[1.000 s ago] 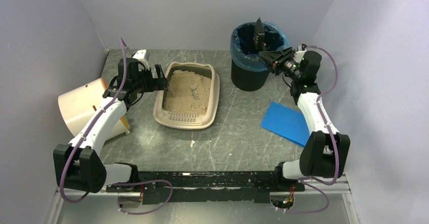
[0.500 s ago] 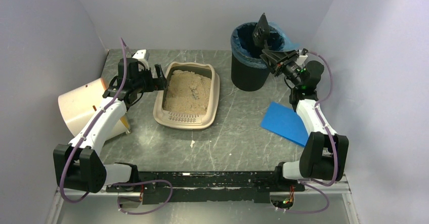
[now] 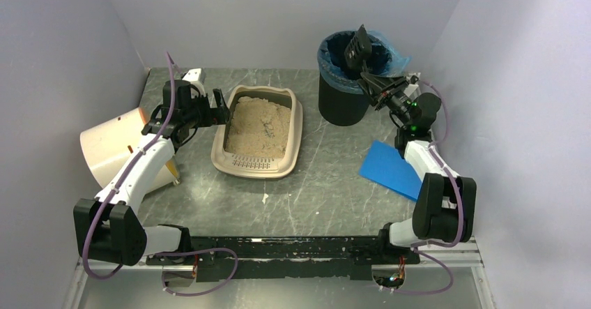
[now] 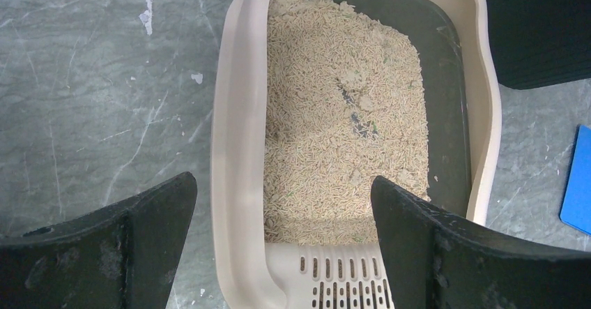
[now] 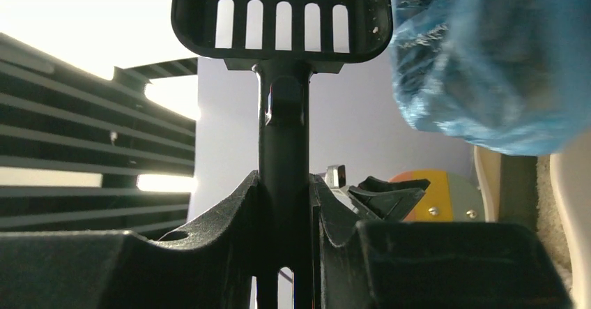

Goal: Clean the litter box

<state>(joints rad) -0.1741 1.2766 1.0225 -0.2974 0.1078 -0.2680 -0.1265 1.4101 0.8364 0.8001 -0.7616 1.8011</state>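
The beige litter box (image 3: 296, 124) holds sandy tan litter (image 3: 259, 124) and has its slotted grate lip toward me; it also shows in the left wrist view (image 4: 233, 134). My left gripper (image 3: 217, 108) is open, its fingers (image 4: 132, 232) straddling the box's left rim about midway along. My right gripper (image 3: 374, 80) is shut on the handle of a black slotted scoop (image 3: 358, 45), held tilted up over the black bin with blue liner (image 3: 345, 93). In the right wrist view the scoop (image 5: 282, 12) stands upright between the fingers (image 5: 230, 204), with the blue liner (image 5: 488, 58) to the right.
A cream cylindrical drum (image 3: 115, 145) lies on its side at the left. A blue sheet (image 3: 394, 169) lies on the table at the right. A small crumb (image 3: 265, 198) lies in front of the box. Walls close in on three sides.
My right wrist has turned the scoop a little over the bin. The left arm has not moved.
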